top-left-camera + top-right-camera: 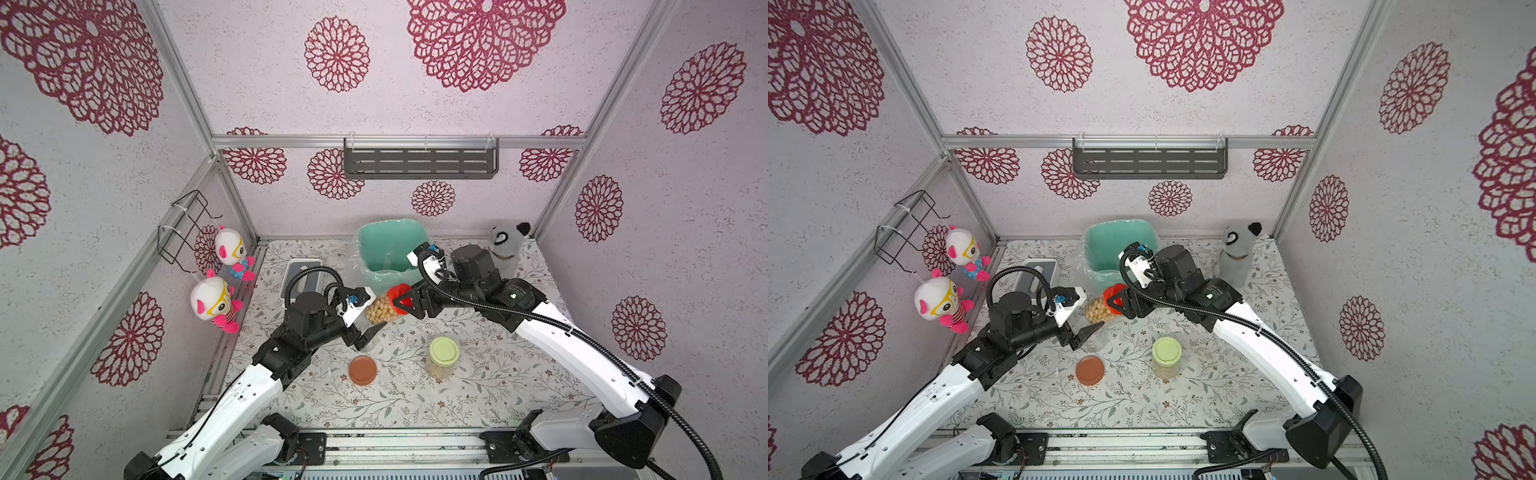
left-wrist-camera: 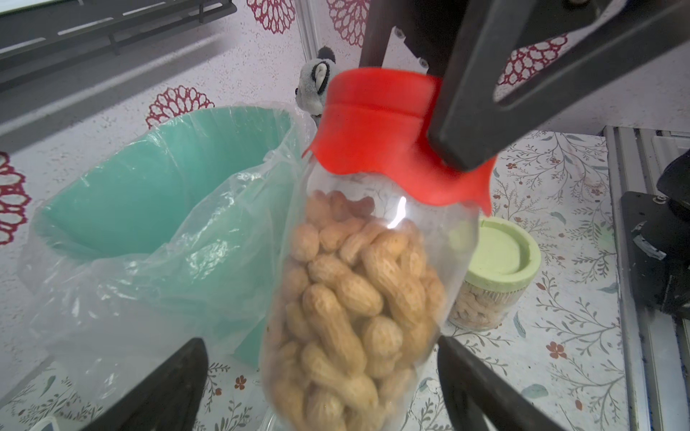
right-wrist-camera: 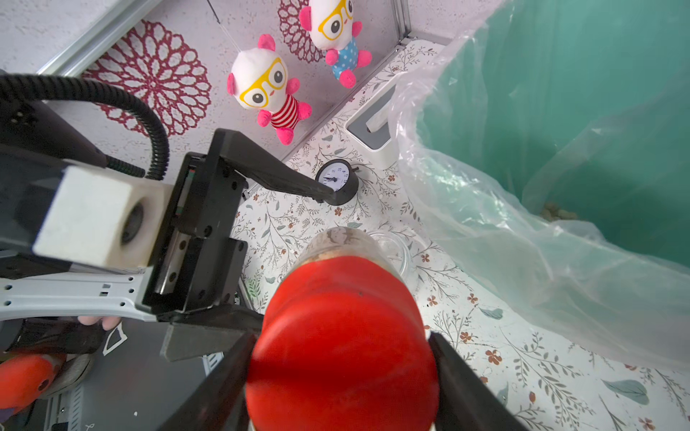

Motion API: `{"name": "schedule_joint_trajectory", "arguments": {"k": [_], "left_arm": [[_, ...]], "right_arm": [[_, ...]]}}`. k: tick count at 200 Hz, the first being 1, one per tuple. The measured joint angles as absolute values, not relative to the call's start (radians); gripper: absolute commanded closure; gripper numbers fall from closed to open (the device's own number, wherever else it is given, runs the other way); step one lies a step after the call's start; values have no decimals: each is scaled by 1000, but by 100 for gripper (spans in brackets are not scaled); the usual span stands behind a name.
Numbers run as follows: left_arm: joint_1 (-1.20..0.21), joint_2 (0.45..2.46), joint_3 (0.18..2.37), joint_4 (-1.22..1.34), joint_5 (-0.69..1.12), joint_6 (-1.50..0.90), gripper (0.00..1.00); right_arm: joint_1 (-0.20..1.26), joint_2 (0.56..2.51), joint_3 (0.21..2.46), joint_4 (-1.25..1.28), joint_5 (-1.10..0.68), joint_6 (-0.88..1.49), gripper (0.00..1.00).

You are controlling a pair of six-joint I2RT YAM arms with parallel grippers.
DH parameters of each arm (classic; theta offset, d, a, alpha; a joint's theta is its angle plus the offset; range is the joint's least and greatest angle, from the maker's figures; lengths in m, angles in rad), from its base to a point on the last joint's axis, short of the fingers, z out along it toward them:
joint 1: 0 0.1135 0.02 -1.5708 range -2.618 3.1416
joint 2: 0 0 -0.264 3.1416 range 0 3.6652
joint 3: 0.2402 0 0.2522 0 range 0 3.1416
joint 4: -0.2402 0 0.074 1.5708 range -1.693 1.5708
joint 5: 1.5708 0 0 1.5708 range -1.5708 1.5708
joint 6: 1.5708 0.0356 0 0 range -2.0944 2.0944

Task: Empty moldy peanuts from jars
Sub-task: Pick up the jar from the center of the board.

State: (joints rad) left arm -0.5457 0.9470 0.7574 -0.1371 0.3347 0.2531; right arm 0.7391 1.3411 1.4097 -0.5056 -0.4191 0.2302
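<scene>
Hanging from the right hand clamped on its red lid, the jar points its base at the wide-open left hand.

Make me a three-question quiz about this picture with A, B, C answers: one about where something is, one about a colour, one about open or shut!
1. Where is the brown lid?
A) in the bin
B) on the table
C) on a jar

2. What colour is the lid of the lifted jar?
A) red
B) blue
C) pale green

3. How is the left tool?
A) shut on a toy
B) shut on the green-lidded jar
C) open

Answers:
1 B: it lies flat on the table, off any jar.
2 A: the right tool grips that jar by its red lid.
3 C: its jaws stand spread on either side of the lifted jar.
</scene>
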Motion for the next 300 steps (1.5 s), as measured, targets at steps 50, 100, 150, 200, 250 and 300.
{"name": "schedule_joint_trajectory", "arguments": {"k": [50, 100, 150, 200, 250, 300], "left_arm": [[-564, 980, 757, -93, 322, 245, 3], [-565, 1016, 757, -56, 321, 237, 1], [-570, 1027, 765, -48, 326, 235, 13], [-580, 1027, 765, -72, 338, 244, 23], [-581, 1027, 765, -80, 339, 249, 43], [-587, 1027, 765, -99, 332, 294, 96]], "right_arm": [[739, 1347, 1403, -441, -454, 265, 100], [739, 1349, 1398, -423, -492, 275, 100], [739, 1352, 1390, -406, -510, 274, 100], [739, 1360, 1390, -395, -521, 270, 100], [733, 1364, 1390, -398, -533, 252, 100], [720, 1353, 1356, -398, -564, 166, 100]]}}
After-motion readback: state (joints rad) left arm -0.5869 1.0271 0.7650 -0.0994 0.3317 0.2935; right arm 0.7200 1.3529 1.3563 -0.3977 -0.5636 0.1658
